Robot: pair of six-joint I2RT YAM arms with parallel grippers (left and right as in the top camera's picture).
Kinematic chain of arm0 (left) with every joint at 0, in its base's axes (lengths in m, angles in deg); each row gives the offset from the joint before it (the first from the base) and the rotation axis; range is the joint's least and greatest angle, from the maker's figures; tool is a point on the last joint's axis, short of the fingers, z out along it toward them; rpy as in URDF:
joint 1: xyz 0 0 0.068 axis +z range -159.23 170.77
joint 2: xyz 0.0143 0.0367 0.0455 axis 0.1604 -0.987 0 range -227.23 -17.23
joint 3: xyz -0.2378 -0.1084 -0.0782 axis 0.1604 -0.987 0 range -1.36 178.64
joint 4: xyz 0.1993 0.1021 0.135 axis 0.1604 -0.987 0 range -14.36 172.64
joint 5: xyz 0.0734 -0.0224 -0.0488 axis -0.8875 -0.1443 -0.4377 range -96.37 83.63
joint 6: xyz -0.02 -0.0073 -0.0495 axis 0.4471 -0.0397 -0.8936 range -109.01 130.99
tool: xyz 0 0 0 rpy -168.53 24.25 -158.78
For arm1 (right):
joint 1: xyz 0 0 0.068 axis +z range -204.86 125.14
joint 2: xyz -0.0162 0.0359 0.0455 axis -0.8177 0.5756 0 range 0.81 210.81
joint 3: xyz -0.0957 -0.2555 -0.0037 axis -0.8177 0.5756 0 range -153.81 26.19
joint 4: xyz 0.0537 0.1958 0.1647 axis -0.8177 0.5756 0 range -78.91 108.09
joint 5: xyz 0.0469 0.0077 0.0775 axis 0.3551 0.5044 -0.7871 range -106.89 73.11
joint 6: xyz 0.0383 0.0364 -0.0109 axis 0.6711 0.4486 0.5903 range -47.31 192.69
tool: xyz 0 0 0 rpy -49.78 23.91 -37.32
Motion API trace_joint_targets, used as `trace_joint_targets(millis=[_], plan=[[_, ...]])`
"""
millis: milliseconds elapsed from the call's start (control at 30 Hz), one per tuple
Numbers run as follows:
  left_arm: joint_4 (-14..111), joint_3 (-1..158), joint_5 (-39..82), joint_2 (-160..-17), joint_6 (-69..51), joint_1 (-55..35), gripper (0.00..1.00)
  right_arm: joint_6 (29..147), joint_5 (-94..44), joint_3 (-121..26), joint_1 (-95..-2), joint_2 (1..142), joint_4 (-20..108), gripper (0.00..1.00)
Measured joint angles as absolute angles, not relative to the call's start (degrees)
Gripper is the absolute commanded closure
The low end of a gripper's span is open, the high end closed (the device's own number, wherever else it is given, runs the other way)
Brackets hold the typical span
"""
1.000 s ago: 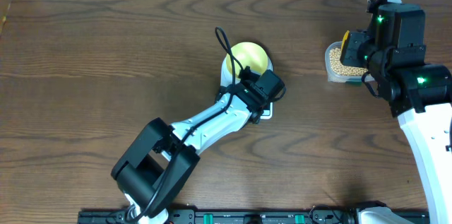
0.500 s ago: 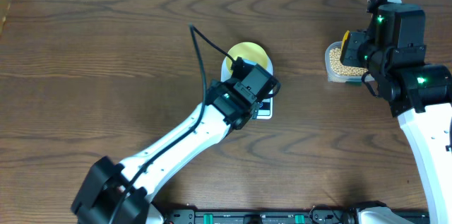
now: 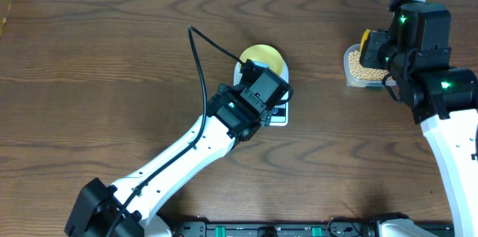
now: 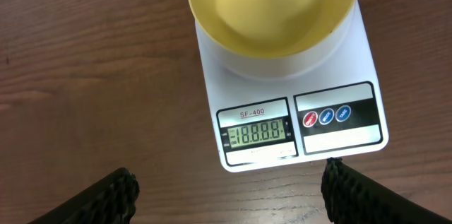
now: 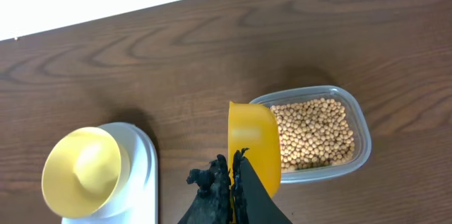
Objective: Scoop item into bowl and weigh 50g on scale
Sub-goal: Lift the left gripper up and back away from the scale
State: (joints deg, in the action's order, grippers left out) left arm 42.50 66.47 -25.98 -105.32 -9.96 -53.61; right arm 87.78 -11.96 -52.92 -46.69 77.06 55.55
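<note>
Beans (image 5: 311, 132) sit in the clear tub (image 5: 360, 121) at far right; right tool (image 5: 232, 181) clenched on the yellow scoop (image 5: 254, 139). Left tool (image 4: 227, 189) released above the scale (image 4: 296, 121), bowl (image 4: 275, 12) on it.

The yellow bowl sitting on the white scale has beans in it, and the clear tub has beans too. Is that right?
Not quite. The bowl does sit on the scale, but it is empty: the left wrist view looks straight into it and shows only bare yellow inside. The beans are in the clear tub, as you said.
</note>
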Motion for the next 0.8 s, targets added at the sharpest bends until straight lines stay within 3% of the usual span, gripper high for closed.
trace_joint_targets(millis=[800], plan=[[42.54,66.47,-25.98,-105.32,-9.74,-53.61,0.15,87.69,-13.51,-52.92,-46.69,77.06,54.55,0.99]])
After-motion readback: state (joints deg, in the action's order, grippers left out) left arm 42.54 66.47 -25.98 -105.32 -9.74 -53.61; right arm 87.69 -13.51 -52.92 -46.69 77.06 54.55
